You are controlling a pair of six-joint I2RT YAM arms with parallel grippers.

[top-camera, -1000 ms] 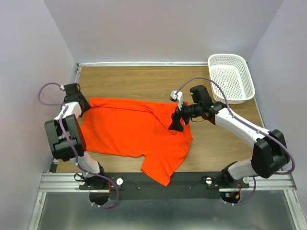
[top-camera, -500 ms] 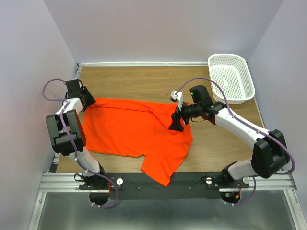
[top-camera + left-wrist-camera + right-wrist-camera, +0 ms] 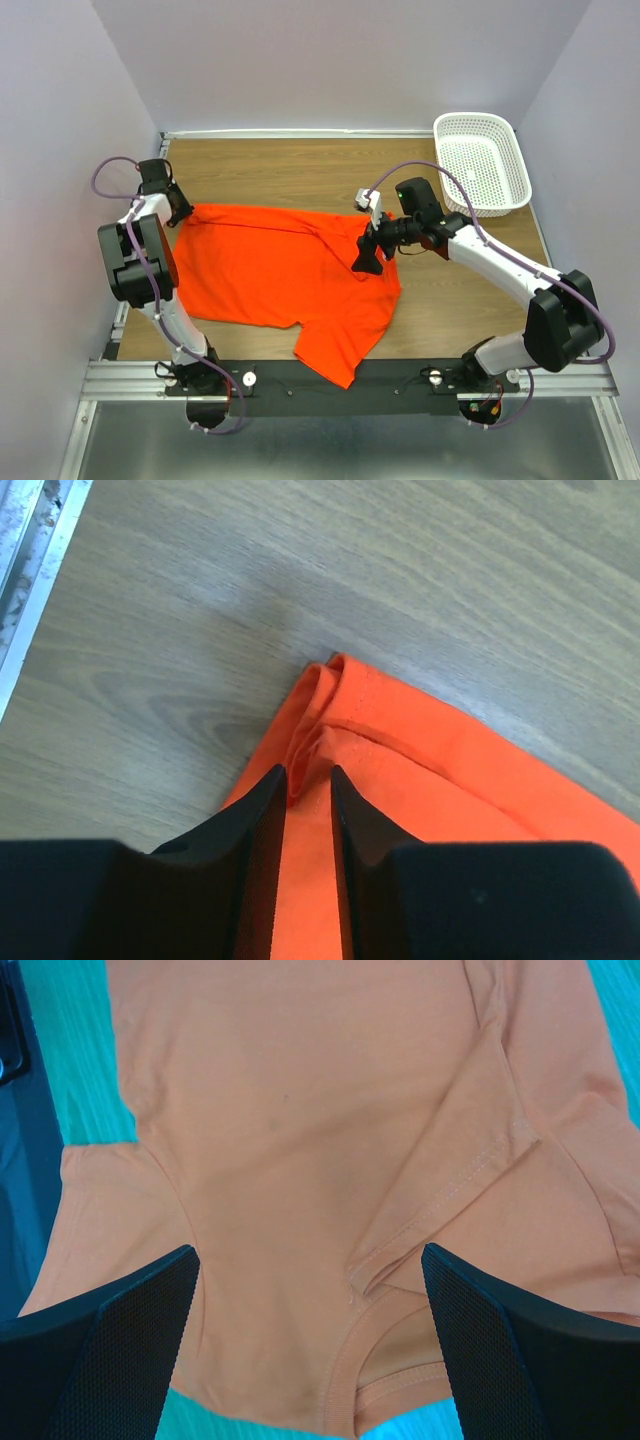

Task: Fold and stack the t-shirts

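The orange t-shirt [image 3: 280, 265] lies spread on the wooden table, with one sleeve hanging toward the near edge. My left gripper [image 3: 184, 212] is at the shirt's far-left corner. In the left wrist view that gripper [image 3: 308, 775] has its jaws drawn close together, pinching a bunched fold of the t-shirt [image 3: 430, 780] at its hem corner. My right gripper [image 3: 368, 256] hovers over the shirt's right side. In the right wrist view it [image 3: 308, 1255] stands wide open above the t-shirt [image 3: 300, 1110], with the neckline [image 3: 400, 1365] just below and nothing between its fingers.
A white perforated basket [image 3: 483, 162] stands at the back right corner of the table. Bare wood [image 3: 300, 170] lies behind the shirt. A metal rail [image 3: 25, 570] runs along the table's left edge, close to my left gripper.
My left arm has swung toward the back, and its jaws have closed on the shirt's far-left corner. The right arm and the shirt have stayed put.
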